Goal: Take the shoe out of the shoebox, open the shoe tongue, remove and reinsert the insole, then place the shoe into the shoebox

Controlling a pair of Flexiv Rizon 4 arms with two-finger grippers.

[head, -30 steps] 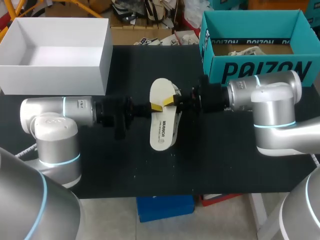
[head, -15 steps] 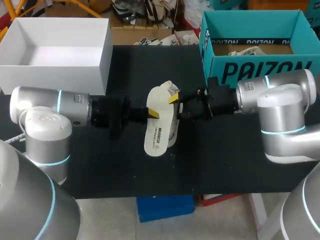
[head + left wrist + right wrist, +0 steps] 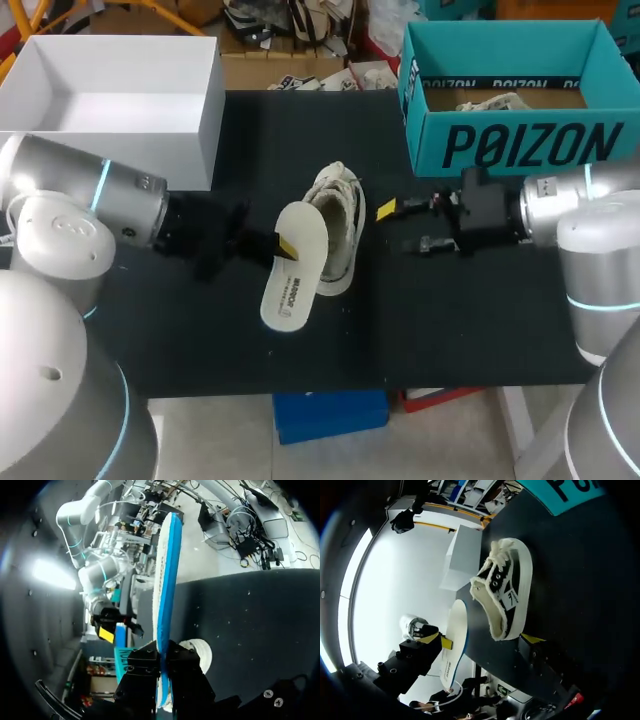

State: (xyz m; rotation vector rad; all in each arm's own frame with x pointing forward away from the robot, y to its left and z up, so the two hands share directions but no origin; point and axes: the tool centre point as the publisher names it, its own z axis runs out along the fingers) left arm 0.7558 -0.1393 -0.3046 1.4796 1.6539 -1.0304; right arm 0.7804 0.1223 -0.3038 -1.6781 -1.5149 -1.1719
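Note:
The white-and-black shoe (image 3: 340, 225) stands upright on the black table, its opening facing up. My left gripper (image 3: 283, 245) is shut on the white insole (image 3: 292, 272), which it holds beside the shoe and apart from it. In the left wrist view the insole (image 3: 165, 575) stands on edge between the fingers of the left gripper (image 3: 162, 655), its blue underside showing. My right gripper (image 3: 400, 228) is open and empty, just right of the shoe. Its wrist view shows the shoe (image 3: 506, 594), the insole (image 3: 452, 647) beyond it, and yellow fingertips (image 3: 532, 639).
The teal shoebox (image 3: 520, 140) stands at the back right, with crumpled paper inside. A white open box (image 3: 205, 120) stands at the back left. Bare black tabletop lies in front of the shoe and between the boxes.
My right gripper opened, let go of the shoe and drew back to the right. My left gripper pulled the insole out to the left and nearer the front. The shoe now stands on the table.

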